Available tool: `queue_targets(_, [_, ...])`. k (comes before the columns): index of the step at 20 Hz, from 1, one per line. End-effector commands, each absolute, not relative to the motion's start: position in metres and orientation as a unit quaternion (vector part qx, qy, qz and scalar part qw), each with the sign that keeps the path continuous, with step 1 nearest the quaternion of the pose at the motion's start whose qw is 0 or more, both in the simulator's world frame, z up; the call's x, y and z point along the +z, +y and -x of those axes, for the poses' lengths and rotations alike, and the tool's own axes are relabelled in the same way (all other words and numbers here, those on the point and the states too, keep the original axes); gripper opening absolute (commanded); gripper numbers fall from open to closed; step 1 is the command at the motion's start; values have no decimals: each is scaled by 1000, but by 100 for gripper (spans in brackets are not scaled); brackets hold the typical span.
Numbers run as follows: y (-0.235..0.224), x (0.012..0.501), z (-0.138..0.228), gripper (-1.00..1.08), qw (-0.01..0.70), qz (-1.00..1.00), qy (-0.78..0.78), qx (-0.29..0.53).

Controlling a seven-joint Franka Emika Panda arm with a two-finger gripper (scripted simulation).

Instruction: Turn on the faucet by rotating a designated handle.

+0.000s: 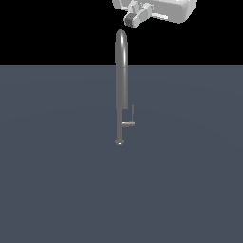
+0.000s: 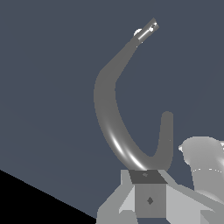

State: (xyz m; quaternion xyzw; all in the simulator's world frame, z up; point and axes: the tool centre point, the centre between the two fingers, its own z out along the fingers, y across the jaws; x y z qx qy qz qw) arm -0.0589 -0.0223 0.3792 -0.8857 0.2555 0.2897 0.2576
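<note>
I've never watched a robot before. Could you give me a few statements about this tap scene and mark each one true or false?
1. The tall slim grey metal faucet with the curved gooseneck top stands upright on the flat dark grey floor. True.
2. The robot's pale claw is gripping the small grey L-shaped lever handle. False: in the exterior view the claw hangs above the gooseneck, far from the handle.
3. The handle sits low on the pipe, on the exterior view's right. True.
4. The handle's thin rod points down at the floor. False: it points upward from the stub.
5. Water is running from the faucet. False: no water shows.
</note>
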Motion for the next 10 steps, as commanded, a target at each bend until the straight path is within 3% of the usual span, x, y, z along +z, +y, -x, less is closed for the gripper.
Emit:
queue_targets(1, [-25,367,47,-100,276,868,274,309])
queue_targets(10, [-36,313,10,-100,342,791,340,377])
